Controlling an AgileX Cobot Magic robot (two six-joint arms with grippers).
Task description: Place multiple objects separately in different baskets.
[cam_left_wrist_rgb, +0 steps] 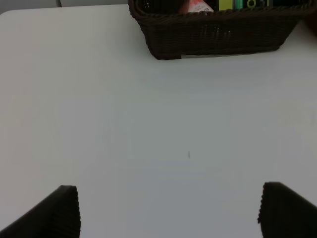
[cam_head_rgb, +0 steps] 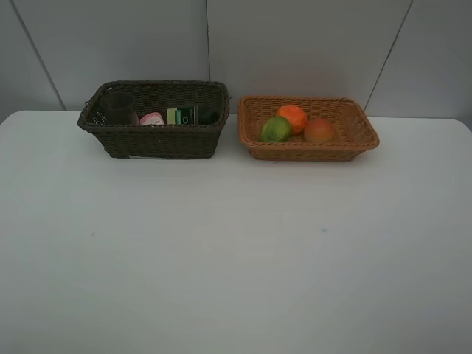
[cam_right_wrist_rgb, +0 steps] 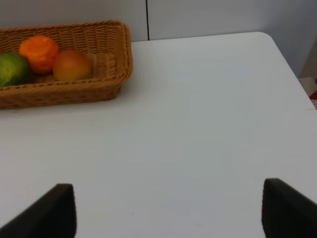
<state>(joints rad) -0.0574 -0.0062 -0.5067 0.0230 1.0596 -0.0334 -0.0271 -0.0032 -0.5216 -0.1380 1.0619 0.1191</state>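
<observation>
Key relation: I see nothing loose on the counter [cam_head_rgb: 236,258]; every task item lies far from both sets of jaws, already inside a basket, so I judge no pick is pending.
Left jaws [cam_left_wrist_rgb: 168,210]: released wide, nothing between the tips, high over bare counter; the dark brown basket [cam_head_rgb: 156,133] sits ahead on the far side, well apart.
Right jaws [cam_right_wrist_rgb: 168,210]: also spread and empty, over bare counter; the tan basket [cam_head_rgb: 346,140] lies far and to the left of them.
Nearer arm: left arm for the dark basket, right arm for the tan one.
Basket axes: both run left to right along the far edge, side by side, a small gap between them.
Dark brown basket contents: mauve cup [cam_head_rgb: 118,108] at the left end, pink bottle [cam_head_rgb: 152,118] mid, black bottle [cam_head_rgb: 184,115] lying to its right with its green label showing.
Tan basket contents: green fruit [cam_head_rgb: 275,130] left, orange [cam_head_rgb: 293,117] just behind it, peach [cam_head_rgb: 319,130] right.
Progress: I judge the sorting complete, fruit in one basket, containers in the other.
</observation>
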